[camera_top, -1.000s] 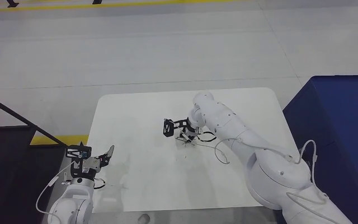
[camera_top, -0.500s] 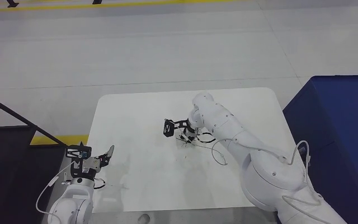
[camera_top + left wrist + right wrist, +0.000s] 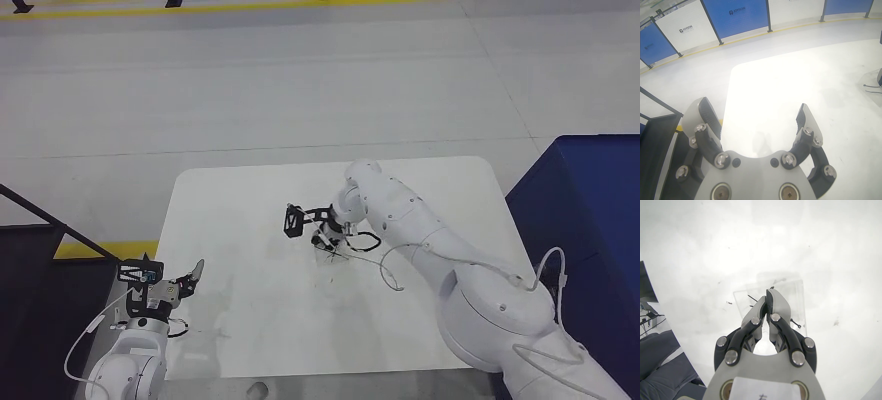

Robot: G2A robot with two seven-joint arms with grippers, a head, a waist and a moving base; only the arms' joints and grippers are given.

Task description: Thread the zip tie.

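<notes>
My right gripper [image 3: 767, 292] is shut, with a thin black zip tie [image 3: 796, 323] passing between its fingers; the head end sticks out on one side and a short piece on the other. It hovers over a clear plastic plate [image 3: 799, 302] near the middle of the white table [image 3: 250, 320]. From above, that right gripper [image 3: 322, 240] points down at the table's centre. My left gripper [image 3: 753, 107] is open with nothing in it, and sits at the table's front left edge [image 3: 192, 275]. From there the zip tie [image 3: 872, 86] appears as a dark line far off.
A blue cabinet [image 3: 590, 200] stands beside the table's right side. A dark railing frame [image 3: 40, 225] runs past the left side, close to the left arm. Loose white cable [image 3: 392, 275] hangs off the right arm over the table.
The right arm's wrist has shifted slightly left and away from the table's front, its gripper staying shut. The left arm has not moved.
</notes>
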